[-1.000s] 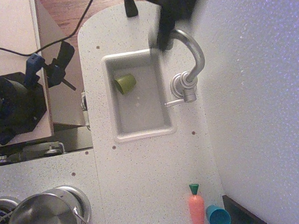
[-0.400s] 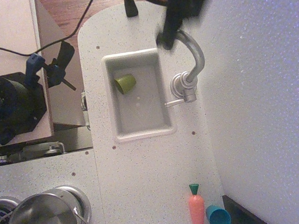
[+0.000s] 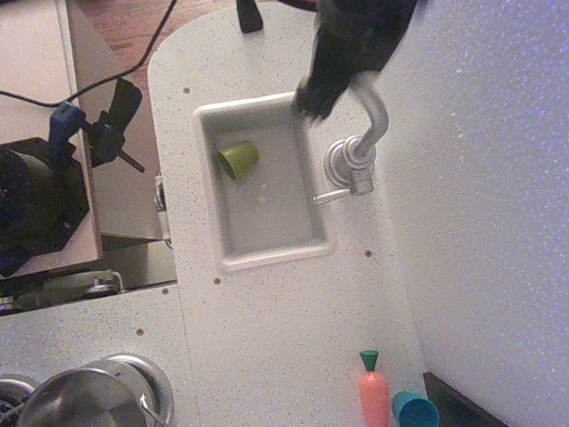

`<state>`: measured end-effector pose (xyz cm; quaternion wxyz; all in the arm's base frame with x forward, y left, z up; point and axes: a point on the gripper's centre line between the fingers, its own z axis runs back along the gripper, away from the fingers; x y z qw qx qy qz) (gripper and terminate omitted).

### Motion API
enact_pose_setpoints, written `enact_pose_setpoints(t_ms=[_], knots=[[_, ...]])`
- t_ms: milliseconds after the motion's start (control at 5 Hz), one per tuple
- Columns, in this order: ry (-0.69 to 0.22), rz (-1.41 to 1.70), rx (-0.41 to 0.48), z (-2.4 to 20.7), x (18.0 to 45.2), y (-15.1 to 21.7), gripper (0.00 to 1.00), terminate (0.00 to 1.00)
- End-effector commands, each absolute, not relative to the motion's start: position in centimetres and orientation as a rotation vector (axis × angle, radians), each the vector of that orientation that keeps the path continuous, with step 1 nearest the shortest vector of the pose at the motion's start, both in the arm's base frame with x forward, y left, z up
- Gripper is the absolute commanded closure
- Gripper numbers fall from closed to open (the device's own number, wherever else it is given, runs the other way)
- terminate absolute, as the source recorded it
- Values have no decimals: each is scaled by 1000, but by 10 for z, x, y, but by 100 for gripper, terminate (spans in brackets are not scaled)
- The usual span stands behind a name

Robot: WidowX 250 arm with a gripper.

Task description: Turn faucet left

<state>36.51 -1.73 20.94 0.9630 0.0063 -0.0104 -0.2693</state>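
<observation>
Jaws of the black robot gripper [image 3: 315, 100] are blurred and dark at the spout tip, so I cannot tell whether they are spread or clenched on it. I see the small shiny silver metal faucet with the arched gooseneck spout [image 3: 365, 141] standing on the speckled white desk [image 3: 287, 321] just beside the rectangular white sink basin [image 3: 226, 234], its thin lever pointing toward the basin. A green plastic cup [image 3: 238, 159] lies inside the basin. In my judgement, the swing works best with contact held near the spout's outer end, pushing sideways along an arc about the round base, slowly, without pressing downward.
</observation>
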Motion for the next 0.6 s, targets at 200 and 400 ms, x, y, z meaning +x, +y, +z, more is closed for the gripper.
enact_pose_setpoints(t_ms=[200,400], knots=[[-98,-533,30,237,359,-17,0,0],[-98,-533,30,237,359,-17,0,100]])
